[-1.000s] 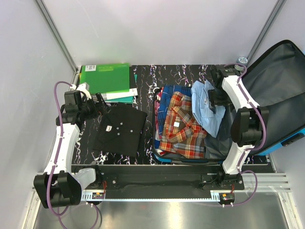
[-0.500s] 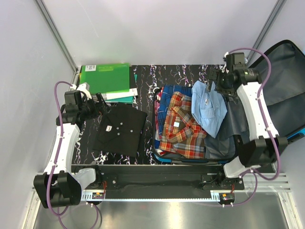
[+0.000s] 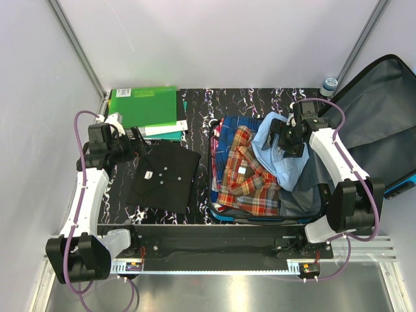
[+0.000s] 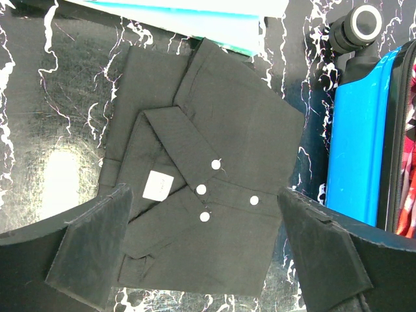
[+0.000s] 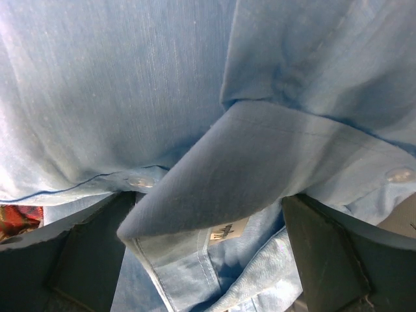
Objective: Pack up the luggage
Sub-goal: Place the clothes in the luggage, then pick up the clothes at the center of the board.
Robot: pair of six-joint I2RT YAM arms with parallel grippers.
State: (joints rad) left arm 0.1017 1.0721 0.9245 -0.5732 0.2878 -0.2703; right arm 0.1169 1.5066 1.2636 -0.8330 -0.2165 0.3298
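Observation:
The luggage (image 3: 380,104) lies open at the right, its lid leaning back; its blue shell (image 4: 354,149) shows in the left wrist view. Inside lie a red plaid shirt (image 3: 250,182), a blue plaid one (image 3: 227,130) and a light-blue shirt (image 3: 265,142). My right gripper (image 3: 284,138) is down on the light-blue shirt (image 5: 162,84). It (image 5: 208,260) stands open, and the raised collar lies between the wide-set fingers (image 5: 84,260). A folded black shirt (image 3: 162,174) lies on the table left of the luggage. My left gripper (image 3: 134,142) hovers open (image 4: 205,253) over this black shirt (image 4: 208,169).
Green folders (image 3: 144,107) with white and teal sheets (image 3: 166,132) sit at the back left, touching the black shirt's far edge. A luggage wheel (image 4: 361,23) points toward the black shirt. A small bottle cap (image 3: 330,83) stands behind the luggage. Grey walls close in on both sides.
The right arm lifted toward the back, then came down again onto the light-blue shirt with its jaws wider. The shirt is now bunched and shifted slightly left. The left arm has not moved.

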